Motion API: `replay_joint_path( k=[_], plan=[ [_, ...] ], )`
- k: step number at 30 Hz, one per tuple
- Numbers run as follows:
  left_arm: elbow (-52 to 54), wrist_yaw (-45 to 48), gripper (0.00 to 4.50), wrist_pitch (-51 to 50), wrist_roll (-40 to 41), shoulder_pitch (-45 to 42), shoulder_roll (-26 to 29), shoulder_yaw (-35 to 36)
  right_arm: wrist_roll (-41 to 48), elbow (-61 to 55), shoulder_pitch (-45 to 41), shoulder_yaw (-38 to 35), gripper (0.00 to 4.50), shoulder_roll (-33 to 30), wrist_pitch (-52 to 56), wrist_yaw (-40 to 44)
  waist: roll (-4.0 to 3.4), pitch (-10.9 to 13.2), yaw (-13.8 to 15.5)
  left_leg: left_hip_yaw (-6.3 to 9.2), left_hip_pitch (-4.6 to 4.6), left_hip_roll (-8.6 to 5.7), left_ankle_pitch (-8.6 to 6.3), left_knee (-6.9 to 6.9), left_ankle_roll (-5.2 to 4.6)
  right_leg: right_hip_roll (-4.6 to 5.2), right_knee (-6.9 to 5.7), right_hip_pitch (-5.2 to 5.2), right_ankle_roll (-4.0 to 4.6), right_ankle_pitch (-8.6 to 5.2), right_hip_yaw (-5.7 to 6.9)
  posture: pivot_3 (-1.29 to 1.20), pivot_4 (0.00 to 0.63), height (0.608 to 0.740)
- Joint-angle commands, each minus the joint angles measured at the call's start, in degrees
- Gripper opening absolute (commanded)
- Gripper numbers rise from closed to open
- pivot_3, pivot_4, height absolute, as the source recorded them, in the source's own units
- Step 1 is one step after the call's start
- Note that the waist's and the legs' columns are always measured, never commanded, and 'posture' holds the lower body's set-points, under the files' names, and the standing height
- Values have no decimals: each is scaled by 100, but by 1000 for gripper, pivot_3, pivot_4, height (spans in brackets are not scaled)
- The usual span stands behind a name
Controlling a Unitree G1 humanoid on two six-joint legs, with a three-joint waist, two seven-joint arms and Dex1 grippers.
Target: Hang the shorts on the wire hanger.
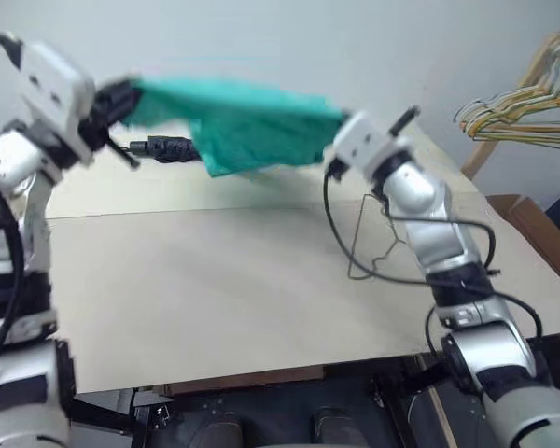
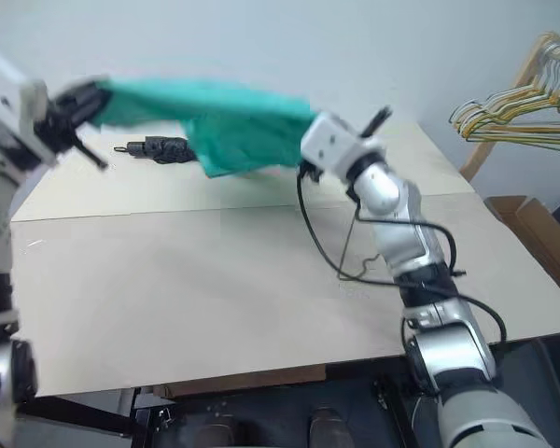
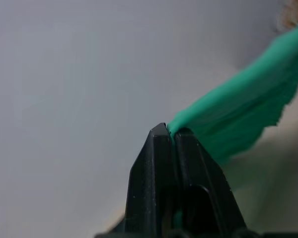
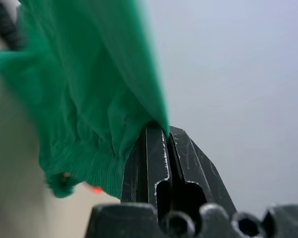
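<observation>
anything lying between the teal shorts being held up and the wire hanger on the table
Nothing visible does. The teal-green cloth shorts hang stretched in the air between the left hand and right hand. The thin grey wire hanger lies on the beige table beside the right arm, with bare tabletop around it.

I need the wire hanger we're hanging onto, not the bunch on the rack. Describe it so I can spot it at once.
Start at the beige table, then go to its right side beside the right arm. The wire hanger lies there alone, under the right arm's cable. It is one thin, dull grey wire triangle, unlike the pale coloured hangers bunched on the wooden rack beyond the table.
</observation>
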State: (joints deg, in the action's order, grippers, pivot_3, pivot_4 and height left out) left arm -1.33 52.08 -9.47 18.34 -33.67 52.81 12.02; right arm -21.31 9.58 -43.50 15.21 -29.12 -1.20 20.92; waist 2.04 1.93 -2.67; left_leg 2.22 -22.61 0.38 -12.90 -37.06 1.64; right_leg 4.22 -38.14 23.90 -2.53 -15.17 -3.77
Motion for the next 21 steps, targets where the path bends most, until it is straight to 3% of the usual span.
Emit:
replay_joint_path(
  k=[1,5,8,12,17,21],
  plan=[
    [611,1021,0,-126,107,1024,608,5,16,-459,347,327,27,-239,-448,733,-13,17,5,0,29,7,10,9,-16,-10,3,-27,14,8,1,125,0,740],
    [1094,1453,0,-91,-396,2521,1183,-246,86,-740,971,900,27,-689,-581,1998,-30,37,80,-21,211,65,8,46,-22,-57,39,-199,13,-47,-1,130,0,740],
    [1556,1672,0,-315,-493,3325,1431,-330,354,-1236,1355,1091,27,-1005,-425,2919,-28,45,196,-23,199,73,8,47,-22,-74,42,-190,3,-39,-16,130,0,740],
    [2091,2083,0,-501,-535,4164,1794,-277,448,-1625,1624,1102,27,-1205,-206,3489,-27,47,270,-24,146,73,8,27,-22,-73,40,-148,16,-21,-15,133,0,740],
    [2713,2393,0,-778,-411,4857,2004,-134,237,-1614,1726,1086,27,-1294,-160,3549,-29,49,333,-29,160,77,8,27,-22,-76,42,-159,5,-30,-14,130,0,740],
    [2778,2200,0,-789,-771,5007,2054,-267,252,-1686,1812,1107,27,-1357,-208,3699,-29,50,345,-29,154,77,8,27,-22,-77,48,-156,4,-30,-15,134,0,740]
  ],
)
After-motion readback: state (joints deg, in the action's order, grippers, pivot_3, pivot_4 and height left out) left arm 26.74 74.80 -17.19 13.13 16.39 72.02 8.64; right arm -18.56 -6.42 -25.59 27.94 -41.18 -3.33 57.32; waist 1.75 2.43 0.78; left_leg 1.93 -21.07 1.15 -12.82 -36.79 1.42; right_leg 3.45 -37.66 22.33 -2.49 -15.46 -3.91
